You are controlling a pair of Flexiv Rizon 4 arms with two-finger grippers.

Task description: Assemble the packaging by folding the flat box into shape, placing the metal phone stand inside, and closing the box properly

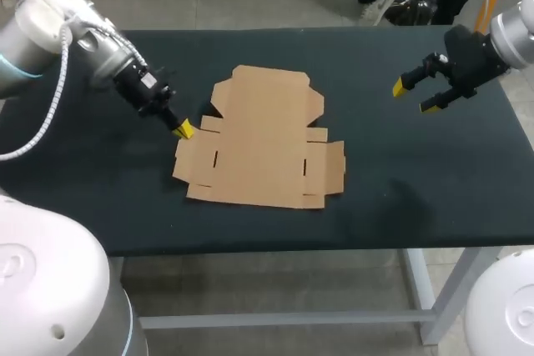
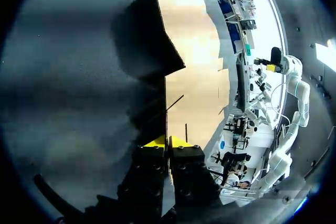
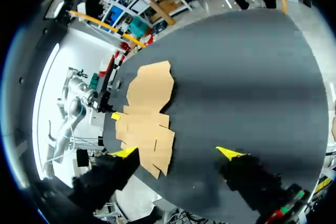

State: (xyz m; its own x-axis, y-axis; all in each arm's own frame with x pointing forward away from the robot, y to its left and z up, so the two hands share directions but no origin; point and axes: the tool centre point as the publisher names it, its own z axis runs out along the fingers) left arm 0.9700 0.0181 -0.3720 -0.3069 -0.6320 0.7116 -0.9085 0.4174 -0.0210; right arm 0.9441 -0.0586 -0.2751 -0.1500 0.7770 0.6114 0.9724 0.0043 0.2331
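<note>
The flat brown cardboard box [image 1: 267, 139] lies unfolded on the middle of the dark table [image 1: 400, 198]. My left gripper [image 1: 183, 129] is down at the box's left side, with its yellow tips shut on the edge of the left flap. In the left wrist view the flap's edge [image 2: 166, 108] runs straight into the closed left gripper [image 2: 167, 141], and the box [image 2: 194, 51] stretches ahead. My right gripper [image 1: 415, 97] hangs open above the table's far right, well clear of the box. The right wrist view shows the open right gripper [image 3: 177, 152] and the box [image 3: 147, 108] ahead of it. No phone stand is in view.
Bare dark tabletop surrounds the box on all sides, with wide room to its right and left. The table's front edge [image 1: 275, 249] runs close below the box's near flaps.
</note>
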